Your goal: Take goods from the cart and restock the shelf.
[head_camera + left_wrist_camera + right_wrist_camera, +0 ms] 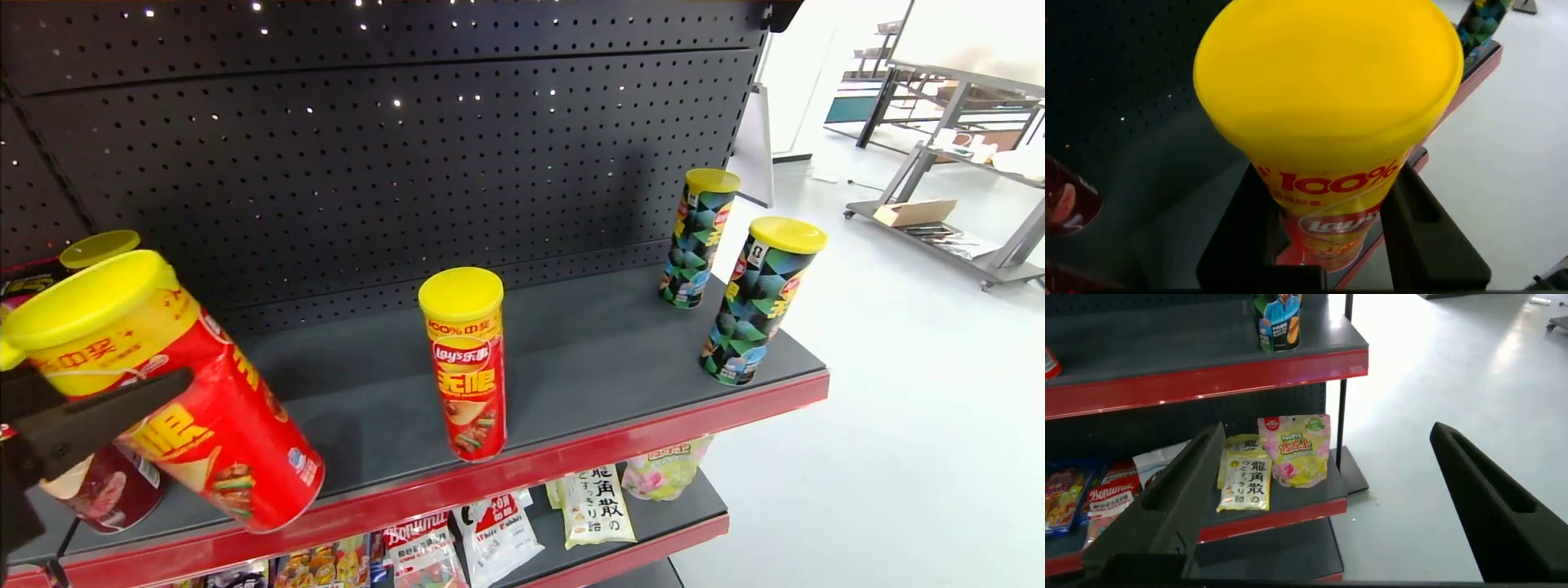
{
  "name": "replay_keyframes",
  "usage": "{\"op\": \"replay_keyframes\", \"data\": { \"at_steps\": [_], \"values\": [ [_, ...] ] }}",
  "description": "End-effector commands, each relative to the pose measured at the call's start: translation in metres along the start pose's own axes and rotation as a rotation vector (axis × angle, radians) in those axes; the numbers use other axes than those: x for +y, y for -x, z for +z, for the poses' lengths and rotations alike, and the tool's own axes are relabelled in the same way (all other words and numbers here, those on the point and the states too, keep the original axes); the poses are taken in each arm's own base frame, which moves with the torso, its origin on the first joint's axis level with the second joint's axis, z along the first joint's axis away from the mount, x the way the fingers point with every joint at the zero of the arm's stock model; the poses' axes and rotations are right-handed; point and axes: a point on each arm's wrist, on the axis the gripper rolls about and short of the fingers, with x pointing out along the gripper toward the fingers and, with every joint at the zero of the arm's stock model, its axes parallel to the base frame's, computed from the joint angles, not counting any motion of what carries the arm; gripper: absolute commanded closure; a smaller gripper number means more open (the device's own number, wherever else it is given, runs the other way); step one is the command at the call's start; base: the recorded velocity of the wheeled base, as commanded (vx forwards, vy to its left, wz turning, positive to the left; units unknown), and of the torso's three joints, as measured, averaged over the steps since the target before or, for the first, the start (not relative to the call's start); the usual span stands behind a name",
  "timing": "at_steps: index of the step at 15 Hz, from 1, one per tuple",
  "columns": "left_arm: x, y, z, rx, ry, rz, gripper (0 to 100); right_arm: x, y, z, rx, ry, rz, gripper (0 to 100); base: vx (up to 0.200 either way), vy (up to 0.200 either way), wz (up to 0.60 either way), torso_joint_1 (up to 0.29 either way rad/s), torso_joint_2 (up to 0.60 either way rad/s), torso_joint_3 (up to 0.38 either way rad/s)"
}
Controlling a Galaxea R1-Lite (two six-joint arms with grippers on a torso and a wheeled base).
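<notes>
My left gripper (90, 392) is shut on a red chip can with a yellow lid (171, 392), held tilted above the front left of the dark shelf (571, 359). From the left wrist the can's lid (1327, 77) looms large, with a black finger (1429, 237) on either side of its red body. Another red chip can (465, 363) stands upright near the shelf's front edge in the middle. Two dark patterned cans (698, 237) (759, 298) stand at the right end. My right gripper (1331, 506) is open and holds nothing, low in front of the lower shelf (1266, 518).
More cans (98, 482) stand at the shelf's far left behind the held one. Snack bags (596, 502) lie on the lower shelf, among them a pale green one (1294, 449). A perforated back panel (408, 147) closes the shelf. Open floor and metal carts (955, 220) lie to the right.
</notes>
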Motion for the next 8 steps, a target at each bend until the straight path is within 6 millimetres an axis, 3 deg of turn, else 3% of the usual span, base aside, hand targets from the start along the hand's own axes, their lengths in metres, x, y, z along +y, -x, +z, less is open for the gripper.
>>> {"op": "replay_keyframes", "data": {
  "at_steps": [1, 5, 8],
  "values": [
    [0.018, -0.050, -0.001, 0.077, -0.003, -0.009, 100, 0.000, 0.000, 0.000, 0.001, 0.000, 0.000, 0, 0.000, 0.000, 0.00, 0.000, 0.00, 0.000],
    [0.033, -0.088, 0.007, 0.081, -0.013, -0.019, 100, 0.000, 0.000, 0.000, 0.001, 0.000, 0.000, 0, 0.000, 0.000, 0.00, 0.000, 0.00, 0.000],
    [0.039, -0.104, 0.008, 0.097, -0.010, -0.025, 100, 0.000, 0.000, 0.000, 0.001, 0.000, 0.002, 0, 0.000, 0.000, 0.00, 0.000, 0.00, 0.000]
  ]
}}
